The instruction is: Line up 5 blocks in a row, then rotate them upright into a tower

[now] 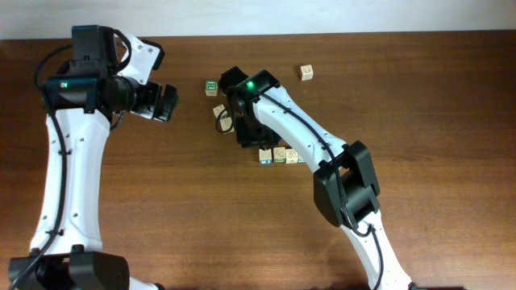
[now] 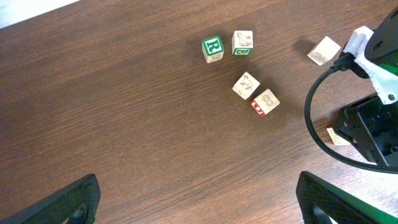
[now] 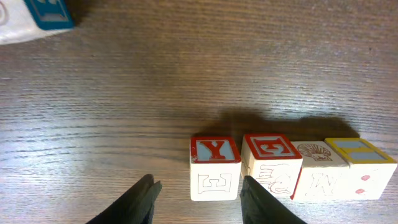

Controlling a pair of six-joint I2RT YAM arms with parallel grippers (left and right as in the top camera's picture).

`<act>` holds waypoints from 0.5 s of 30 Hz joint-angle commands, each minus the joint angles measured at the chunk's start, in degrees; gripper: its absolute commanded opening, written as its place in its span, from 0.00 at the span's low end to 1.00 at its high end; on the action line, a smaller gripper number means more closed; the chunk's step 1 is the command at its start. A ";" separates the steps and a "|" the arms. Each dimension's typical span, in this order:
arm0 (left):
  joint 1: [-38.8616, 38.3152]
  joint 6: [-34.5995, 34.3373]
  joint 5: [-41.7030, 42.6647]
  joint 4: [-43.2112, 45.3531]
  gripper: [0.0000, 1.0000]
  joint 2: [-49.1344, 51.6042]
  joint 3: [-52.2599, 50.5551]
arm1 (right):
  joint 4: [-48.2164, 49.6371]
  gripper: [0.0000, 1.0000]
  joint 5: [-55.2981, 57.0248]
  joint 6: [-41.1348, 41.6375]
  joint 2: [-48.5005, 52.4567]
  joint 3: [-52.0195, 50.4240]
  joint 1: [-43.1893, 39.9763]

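Looking down on a brown wooden surface (image 1: 451, 97), we saw two white-and-black robot arms. The left arm (image 1: 68, 177) stood off to its own side, with the left hand (image 1: 165, 102) hanging wide open and empty, well apart from the blocks. The right arm (image 1: 322, 153) reached across the middle, and the right hand (image 3: 199, 183) was low at a short row of blocks (image 1: 279, 154). Its jaws stood apart, gripping nothing, straddling the end cube of that row, the Y block (image 3: 214, 167), whose visible side was red-framed with a blue field. One finger (image 3: 255, 199) was against or just beside that cube's inner side, squeezed next to the neighbouring block (image 3: 272, 163). The other finger (image 3: 140, 202) showed bare wood between itself and the cube. More cubes lay scattered beyond the row, among them a green-framed cube (image 2: 213, 48).

We judged the step to be turning the Y block. To do it well, the right hand needed centring so both fingers met the cube together. It then needed a lift clear of the neighbour before twisting, lest the row be dragged askew.
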 commanded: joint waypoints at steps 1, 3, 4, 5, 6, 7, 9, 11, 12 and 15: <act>0.39 -0.35 0.63 0.09 0.99 0.07 1.25 | 0.90 0.25 -2.75 -1.36 0.63 0.92 1.68; 0.39 -0.35 0.63 0.11 0.99 0.07 1.25 | 2.91 0.18 -2.69 -1.36 0.63 0.13 3.28; 0.39 -0.35 0.63 0.09 0.99 0.07 1.25 | 4.31 0.17 -2.64 -1.36 0.63 -0.76 4.07; 0.39 -0.35 0.63 0.09 0.99 0.07 1.25 | 5.14 0.17 -1.84 -1.33 0.63 -1.57 4.70; 0.39 -0.35 0.63 0.11 0.99 0.07 1.25 | 5.68 0.17 -1.07 -1.33 0.63 -2.14 4.98; 0.39 -0.35 0.63 0.09 0.99 0.07 1.27 | 6.93 0.16 -0.98 -1.33 0.63 -3.30 5.07; 0.39 -0.35 0.63 0.11 0.99 0.07 1.25 | 8.72 0.16 -0.98 -1.33 0.63 -5.49 5.11; 0.39 -0.35 0.63 0.09 0.99 0.07 1.27 | 10.38 0.16 -0.94 -1.38 0.63 -7.48 5.11; 0.39 -0.35 0.63 0.09 0.99 0.07 1.25 | 11.23 0.16 -0.87 -1.64 0.63 -8.39 5.11; 0.39 -0.35 0.63 0.11 0.99 0.07 1.25 | 11.45 0.16 2.34 -2.05 0.63 -9.44 5.11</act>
